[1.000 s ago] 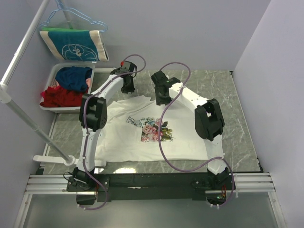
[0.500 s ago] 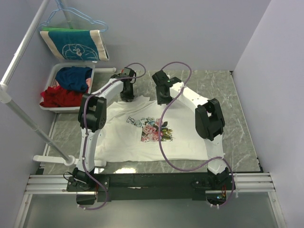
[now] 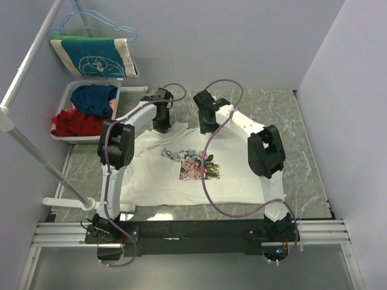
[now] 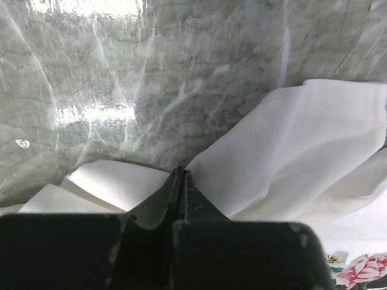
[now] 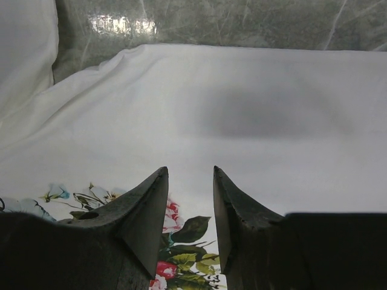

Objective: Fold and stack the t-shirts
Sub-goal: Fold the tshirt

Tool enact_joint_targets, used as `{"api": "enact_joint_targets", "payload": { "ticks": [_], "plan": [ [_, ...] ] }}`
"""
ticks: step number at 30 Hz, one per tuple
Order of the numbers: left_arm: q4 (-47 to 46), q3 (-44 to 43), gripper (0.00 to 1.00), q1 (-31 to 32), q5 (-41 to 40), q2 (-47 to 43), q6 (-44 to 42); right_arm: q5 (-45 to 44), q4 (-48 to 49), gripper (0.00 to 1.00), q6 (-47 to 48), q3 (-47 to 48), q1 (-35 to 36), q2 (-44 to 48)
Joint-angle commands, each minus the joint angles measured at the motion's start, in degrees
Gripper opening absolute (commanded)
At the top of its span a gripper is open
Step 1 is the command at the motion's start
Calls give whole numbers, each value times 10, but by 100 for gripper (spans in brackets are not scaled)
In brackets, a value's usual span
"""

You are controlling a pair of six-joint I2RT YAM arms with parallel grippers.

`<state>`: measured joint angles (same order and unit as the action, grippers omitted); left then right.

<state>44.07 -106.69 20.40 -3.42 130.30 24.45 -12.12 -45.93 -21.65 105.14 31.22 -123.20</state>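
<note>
- Pale lilac walls close in a grey marbled tabletop (image 3: 302, 121).
- Far left, a teal cloth (image 3: 94, 57) hangs from a hanger (image 3: 91, 21) on a rail.
- Below it, a white bin (image 3: 65, 99) holds crumpled clothes: blue ones (image 3: 95, 99) at the back, red ones (image 3: 75, 124) nearer.
- Left end effector (image 3: 161, 124): jaws pressed together at the tee's far edge. Whether cloth is pinched between them is unclear from the wrist view.
- The tee (image 3: 181, 181) lies spread flat mid-tabletop, print up. It has no fold yet and no stack is visible, so the task looks barely begun, with the bin clothes likely left to do.
- Right end effector (image 3: 205, 127): jaws apart and empty, over the tee's upper chest.
</note>
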Motion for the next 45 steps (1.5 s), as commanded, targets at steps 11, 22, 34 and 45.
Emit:
{"api": "enact_joint_targets", "payload": {
  "ticks": [11,22,34,45],
  "plan": [
    [-40,-33,1,4,-93,-89,15,2,-11,43,-8,46,-4,-20],
    [-87,-32,1,4,-169,-127,24,4,-11,42,-8,46,-4,-19],
    [-52,-34,55,3,-203,-72,47,6,-9,42,-3,40,-5,-16],
    [-45,-80,53,-30,-127,-20,63,18,-9,42,2,39,-5,-22]
  ]
}}
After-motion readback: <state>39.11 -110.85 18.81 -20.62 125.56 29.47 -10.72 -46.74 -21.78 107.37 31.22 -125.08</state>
